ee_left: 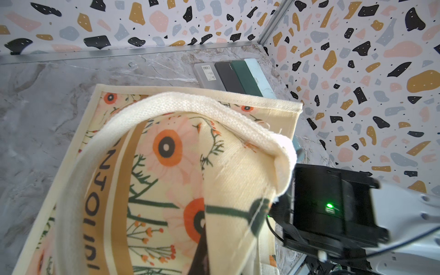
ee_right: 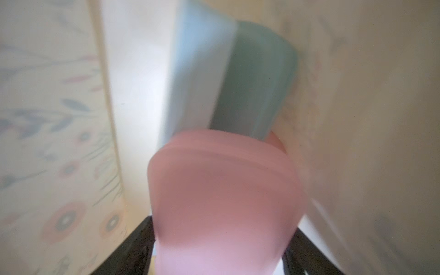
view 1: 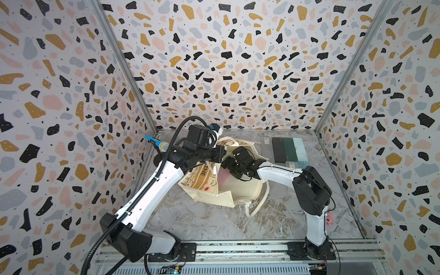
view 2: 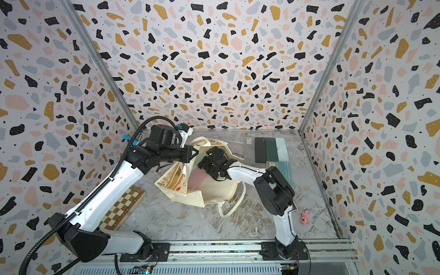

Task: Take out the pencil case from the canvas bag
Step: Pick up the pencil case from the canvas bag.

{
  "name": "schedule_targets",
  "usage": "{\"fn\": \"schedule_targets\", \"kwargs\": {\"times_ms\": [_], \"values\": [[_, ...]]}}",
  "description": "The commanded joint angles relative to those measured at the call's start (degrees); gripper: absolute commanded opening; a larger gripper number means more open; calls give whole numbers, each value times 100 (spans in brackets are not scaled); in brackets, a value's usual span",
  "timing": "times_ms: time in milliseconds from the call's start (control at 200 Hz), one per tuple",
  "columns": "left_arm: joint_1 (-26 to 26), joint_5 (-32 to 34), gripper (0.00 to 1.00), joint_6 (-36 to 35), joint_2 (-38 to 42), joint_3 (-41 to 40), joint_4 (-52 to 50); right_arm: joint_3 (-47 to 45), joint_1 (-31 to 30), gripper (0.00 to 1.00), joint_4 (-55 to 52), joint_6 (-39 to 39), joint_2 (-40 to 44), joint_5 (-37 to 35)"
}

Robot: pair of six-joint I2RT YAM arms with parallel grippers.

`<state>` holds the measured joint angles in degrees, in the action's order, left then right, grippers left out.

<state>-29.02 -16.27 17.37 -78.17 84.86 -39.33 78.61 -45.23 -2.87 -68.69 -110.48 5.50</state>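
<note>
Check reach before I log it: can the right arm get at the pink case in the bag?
Likely yes: left gripper holds the canvas bag open; right gripper grips the pink case.

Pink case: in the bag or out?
In. The pink case lies inside the canvas bag, with cloth walls around it, between the fingers of the right gripper.

Both top views are brightly, evenly lit; only soft shadows are cast on the worktop (view 1: 214,221), and the walls (view 1: 59,95) are bowed by wide-angle distortion. The right wrist view is heavily blurred: the pink pencil case (ee_right: 223,190) and canvas bag (ee_right: 59,142) are smeared.
</note>
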Motion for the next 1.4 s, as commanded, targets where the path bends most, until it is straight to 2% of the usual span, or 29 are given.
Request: {"fn": "schedule_targets", "kwargs": {"times_ms": [0,400,676,1096,1392], "values": [[-34,198,0,-145,153,127,48,-53,-178,61,-26,837,691,-1045],[-34,459,0,-156,118,127,62,-691,-538,58,550,1997,1617,-2092],[-18,715,0,-136,70,105,48,-1489,-576,56,1210,2326,2683,-2157],[25,806,0,-124,-232,228,-25,-2131,-679,56,1481,3201,4183,-2458],[134,1165,0,-254,-559,468,-306,-2108,-636,55,1192,3846,5033,-2663]]}}
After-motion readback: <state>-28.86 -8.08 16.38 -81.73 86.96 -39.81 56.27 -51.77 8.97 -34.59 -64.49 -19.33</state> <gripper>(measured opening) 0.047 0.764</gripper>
